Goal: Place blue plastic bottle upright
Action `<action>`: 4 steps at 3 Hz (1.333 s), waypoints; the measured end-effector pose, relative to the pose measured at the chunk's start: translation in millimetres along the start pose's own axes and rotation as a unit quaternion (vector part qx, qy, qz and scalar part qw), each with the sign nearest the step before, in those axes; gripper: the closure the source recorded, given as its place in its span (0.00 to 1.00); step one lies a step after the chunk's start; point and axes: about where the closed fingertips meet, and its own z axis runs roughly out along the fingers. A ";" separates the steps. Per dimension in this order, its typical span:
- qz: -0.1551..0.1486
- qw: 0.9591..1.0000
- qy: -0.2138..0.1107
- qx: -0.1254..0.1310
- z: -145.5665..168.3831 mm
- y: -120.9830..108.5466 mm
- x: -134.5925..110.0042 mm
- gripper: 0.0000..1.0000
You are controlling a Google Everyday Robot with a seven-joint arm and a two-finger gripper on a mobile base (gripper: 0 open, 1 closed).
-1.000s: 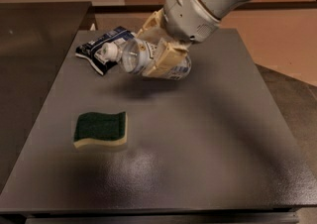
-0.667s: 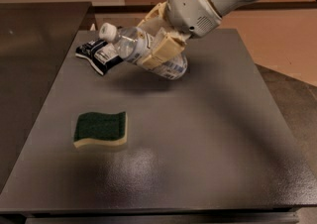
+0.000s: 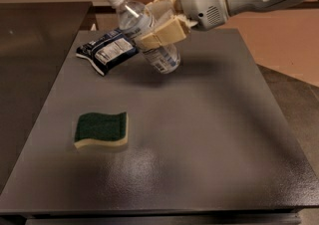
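The blue plastic bottle (image 3: pixel 162 56) is clear with a white cap at its upper left end and a pale label near its base. It is held above the back middle of the table, tilted with the cap up and to the left. My gripper (image 3: pixel 158 26) comes in from the upper right and is shut on the bottle's middle, with one cream finger (image 3: pixel 167 32) across its front. The bottle's base hangs just above the table surface.
A dark blue snack packet (image 3: pixel 107 50) lies at the back left of the grey table (image 3: pixel 209 134), just behind the bottle. A green and cream sponge (image 3: pixel 101 130) lies on the left front part. A dark counter (image 3: pixel 35 35) adjoins on the left.
The gripper has lifted the bottle and rotated it from lying nearly flat to a steep tilt, cap now raised up and to the left. The packet and sponge have not moved.
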 end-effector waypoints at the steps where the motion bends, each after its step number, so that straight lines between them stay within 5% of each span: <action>1: 0.021 0.997 -0.075 0.012 -8.3 -9.2 -3.1 1.00; 2: 0.029 0.989 -0.140 0.022 -17.3 -15.7 3.3 1.00; 4: 0.053 0.980 -0.188 0.040 -32.8 -27.3 36.9 1.00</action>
